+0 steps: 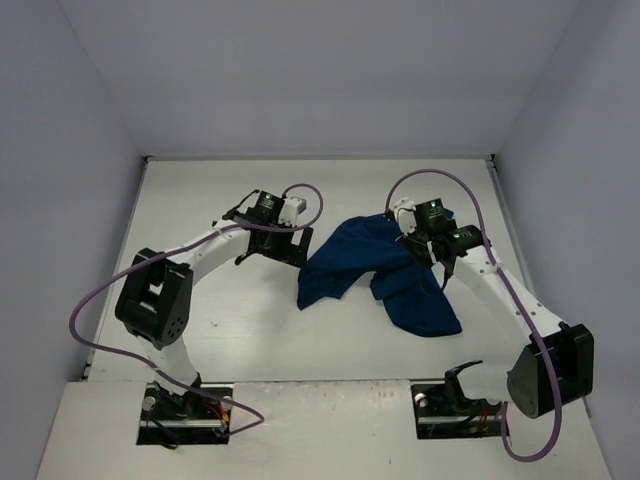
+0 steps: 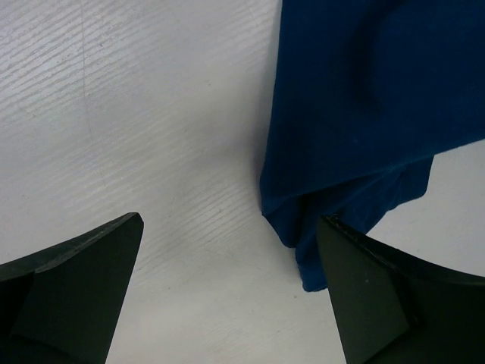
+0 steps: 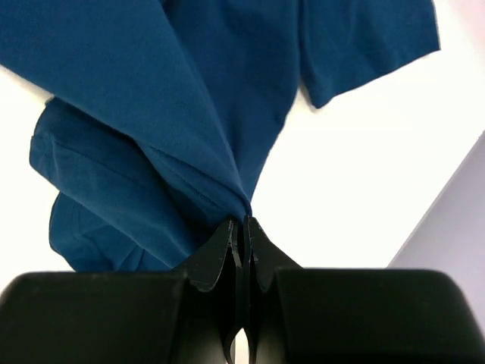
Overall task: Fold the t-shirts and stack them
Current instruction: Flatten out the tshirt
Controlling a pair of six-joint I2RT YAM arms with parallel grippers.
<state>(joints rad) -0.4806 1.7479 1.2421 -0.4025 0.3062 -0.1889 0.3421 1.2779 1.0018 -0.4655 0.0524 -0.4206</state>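
White table (image 1: 250, 330) is holding a crumpled t-shirt (image 1: 350, 265). Right gripper (image 3: 244, 221) is pinching it; left gripper (image 2: 231, 220) is hanging open, probably needing an edge to spread it.

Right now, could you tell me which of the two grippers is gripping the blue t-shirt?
The right gripper: its jaws are pinched shut on a fold of the t-shirt. The left gripper stands wide open at the shirt's edge, gripping nothing.
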